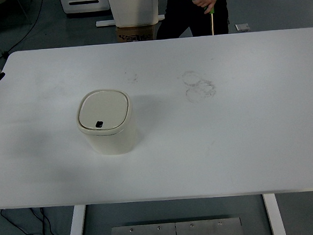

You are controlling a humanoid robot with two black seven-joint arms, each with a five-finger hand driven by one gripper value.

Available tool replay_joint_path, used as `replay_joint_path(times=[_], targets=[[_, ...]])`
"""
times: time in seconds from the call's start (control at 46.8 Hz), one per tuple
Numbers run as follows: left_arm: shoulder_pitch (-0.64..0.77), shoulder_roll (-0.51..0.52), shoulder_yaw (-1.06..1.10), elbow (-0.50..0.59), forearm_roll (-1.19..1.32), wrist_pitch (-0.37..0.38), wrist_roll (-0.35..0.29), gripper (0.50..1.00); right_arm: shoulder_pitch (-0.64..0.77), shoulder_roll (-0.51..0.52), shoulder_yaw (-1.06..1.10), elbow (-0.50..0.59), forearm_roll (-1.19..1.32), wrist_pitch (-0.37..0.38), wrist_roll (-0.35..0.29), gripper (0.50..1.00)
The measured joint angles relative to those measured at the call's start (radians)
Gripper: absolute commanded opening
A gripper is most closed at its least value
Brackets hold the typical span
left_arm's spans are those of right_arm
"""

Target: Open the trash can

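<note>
A small cream trash can (107, 122) is seen standing upright on the left-centre of the desk (228, 144). Its body is smooth, apparently plastic, with a rounded-square outline, and it is covered by a flat lid (104, 110) of the same colour that lies closed. A small dark button (99, 123) is set near the lid's front edge. A faint shadow is cast to the can's right.

The desk top is white, matte and rectangular, and it is marked by grey ring-shaped smudges (199, 85) right of centre, well apart from the can. Nothing is placed near the can. White legs (76, 228) and a grey metal plate (176, 233) are shown below the near edge, with black cables (30, 228) on the floor at lower left.

Beyond the far edge, a person (202, 9) in dark clothing is cut off by the frame; a green-topped stick (211, 18) is held in the person's hand. A white bin-like object (134, 7) is only partly visible there.

One robot hand is partly shown at the left edge, with its fingers spread.
</note>
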Motion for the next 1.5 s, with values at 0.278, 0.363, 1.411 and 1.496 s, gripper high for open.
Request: replay_joint_path(times=[0.278, 0.363, 1.411, 1.496], targets=[[0.000, 0.001, 0.001, -0.001, 0.003, -0.001, -0.050, 1.000, 0.000, 0.000, 0.000, 0.000, 0.000, 0.000, 0.000, 0.991], [0.000, 0.001, 0.001, -0.001, 0.003, 0.002, -0.052, 1.000, 0.000, 0.000, 0.000, 0.000, 0.000, 0.000, 0.000, 0.991], [-0.018, -0.006, 0.008, -0.001, 0.005, 0.058, -0.053, 1.000, 0.000, 0.000, 0.000, 0.000, 0.000, 0.000, 0.000, 0.991], [-0.019, -0.012, 0.008, -0.001, 0.006, 0.058, -0.053, 1.000, 0.000, 0.000, 0.000, 0.000, 0.000, 0.000, 0.000, 0.991]])
